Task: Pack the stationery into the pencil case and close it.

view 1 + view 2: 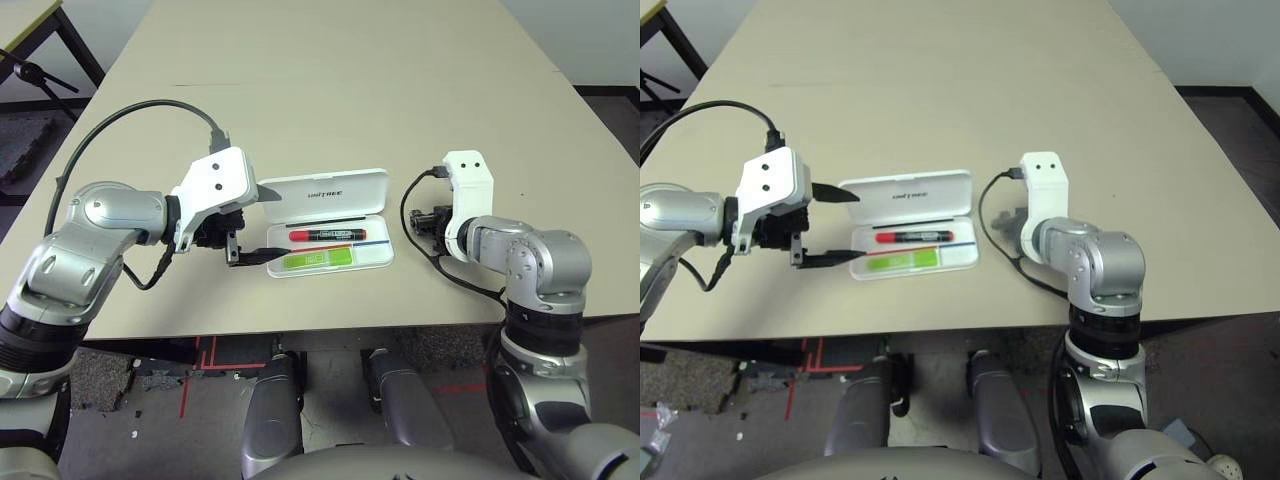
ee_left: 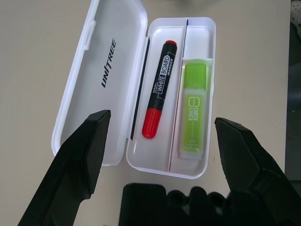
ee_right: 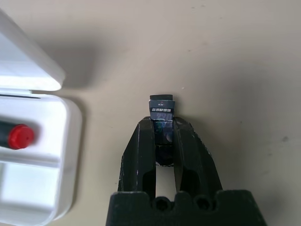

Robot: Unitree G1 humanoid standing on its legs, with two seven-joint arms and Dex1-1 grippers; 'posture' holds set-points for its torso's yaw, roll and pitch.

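Note:
The white pencil case [image 1: 325, 190] lies open on the table, its "UNITREE" lid [image 2: 101, 94] folded flat on the far side. In its tray rest the red marker [image 1: 328, 235] and, nearer me, the lime-green highlighter [image 1: 318, 259]; the left wrist view shows the marker [image 2: 159, 94] and highlighter [image 2: 194, 110] in separate compartments. My left gripper [image 1: 262, 228] hovers open at the case's left end, fingers spread across its width. To the right of the case, my right gripper [image 3: 162, 125] is shut on the tiny grey-blue block [image 3: 162, 106], just above the tabletop.
A black cable [image 1: 408, 215] loops from my right wrist between that gripper and the case. The beige table [image 1: 350, 90] stretches far behind the case. Its front edge [image 1: 350, 325] runs close to the case's near side.

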